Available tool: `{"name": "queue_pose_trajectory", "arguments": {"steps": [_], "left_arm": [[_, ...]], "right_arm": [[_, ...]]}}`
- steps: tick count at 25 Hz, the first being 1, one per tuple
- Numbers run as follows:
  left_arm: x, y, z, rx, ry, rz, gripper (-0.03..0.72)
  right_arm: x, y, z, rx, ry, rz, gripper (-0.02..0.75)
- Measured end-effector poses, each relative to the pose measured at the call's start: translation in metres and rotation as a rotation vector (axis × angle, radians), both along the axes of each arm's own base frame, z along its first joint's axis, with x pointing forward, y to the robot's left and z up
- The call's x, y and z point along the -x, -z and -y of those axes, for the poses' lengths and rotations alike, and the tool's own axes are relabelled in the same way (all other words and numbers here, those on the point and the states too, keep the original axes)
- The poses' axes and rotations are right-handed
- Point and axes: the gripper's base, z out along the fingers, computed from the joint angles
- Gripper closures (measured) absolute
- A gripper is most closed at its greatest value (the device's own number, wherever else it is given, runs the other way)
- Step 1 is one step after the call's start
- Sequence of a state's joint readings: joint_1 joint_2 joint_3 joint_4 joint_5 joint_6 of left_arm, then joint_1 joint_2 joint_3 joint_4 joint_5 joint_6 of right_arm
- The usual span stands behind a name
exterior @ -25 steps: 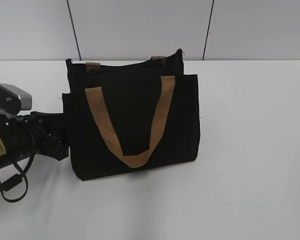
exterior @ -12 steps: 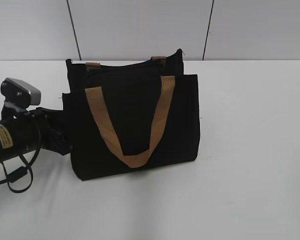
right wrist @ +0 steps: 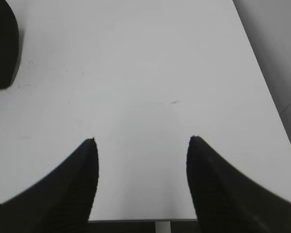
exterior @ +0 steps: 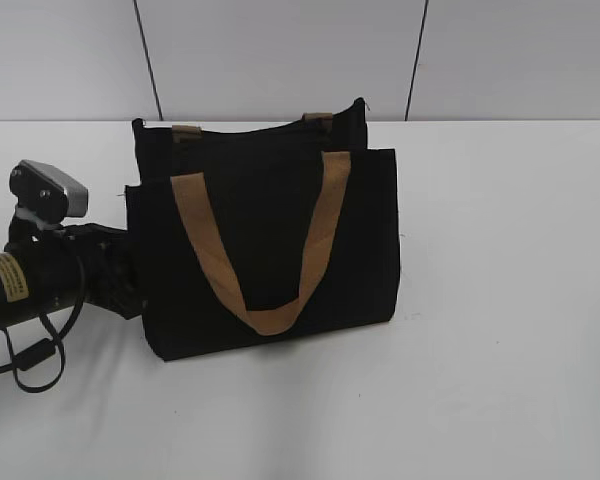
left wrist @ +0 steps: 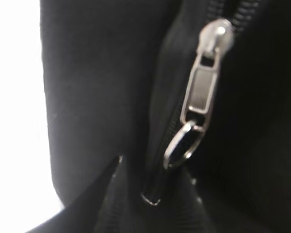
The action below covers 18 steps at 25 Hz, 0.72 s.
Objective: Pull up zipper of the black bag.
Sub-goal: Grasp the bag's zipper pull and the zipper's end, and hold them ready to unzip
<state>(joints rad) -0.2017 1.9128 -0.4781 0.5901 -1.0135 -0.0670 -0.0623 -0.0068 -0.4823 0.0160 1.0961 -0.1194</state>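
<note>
The black bag (exterior: 270, 230) stands upright on the white table with its tan strap handles (exterior: 265, 318) hanging down the front. My left gripper (exterior: 128, 285) is pressed against the bag's left end. In the left wrist view the zipper's silver slider and pull tab (left wrist: 203, 92) hang with a metal ring (left wrist: 180, 145) at the tab's lower end. A dark strip below the ring lies between my left gripper's fingertips (left wrist: 155, 174), which sit close on either side of it. My right gripper (right wrist: 141, 141) is open and empty over bare table, out of the exterior view.
The white table (exterior: 500, 300) stretches to the right of the bag. A corner of the bag (right wrist: 2, 43) shows at the upper left of the right wrist view. The table's edge (right wrist: 266, 97) runs at the right there. A black cable (exterior: 25, 365) loops under my left arm.
My left arm has barely moved, up against the bag's left end. Its jaws look narrower than one second ago. The bag has barely shifted.
</note>
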Motion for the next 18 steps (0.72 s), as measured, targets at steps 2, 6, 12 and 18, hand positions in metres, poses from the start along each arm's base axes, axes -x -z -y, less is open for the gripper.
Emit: {"name": "queue_pose_trajectory", "arguments": {"steps": [2,6,12,18], "left_arm": [[0.0,0.0,0.0,-0.002,0.0,-0.002,0.531],[0.0,0.0,0.0,-0.004,-0.001,-0.004,0.669],[-0.001,-0.027,-0.003,-0.015,-0.03,0.065,0.673],[0.007,-0.091,-0.012,-0.008,-0.114,0.227,0.673]], "right_arm": [[0.0,0.0,0.0,0.0,0.0,0.0,0.286],[0.0,0.0,0.0,0.0,0.0,0.0,0.286],[0.0,0.0,0.0,0.0,0.0,0.0,0.286],[0.0,0.0,0.0,0.0,0.0,0.0,0.286]]}}
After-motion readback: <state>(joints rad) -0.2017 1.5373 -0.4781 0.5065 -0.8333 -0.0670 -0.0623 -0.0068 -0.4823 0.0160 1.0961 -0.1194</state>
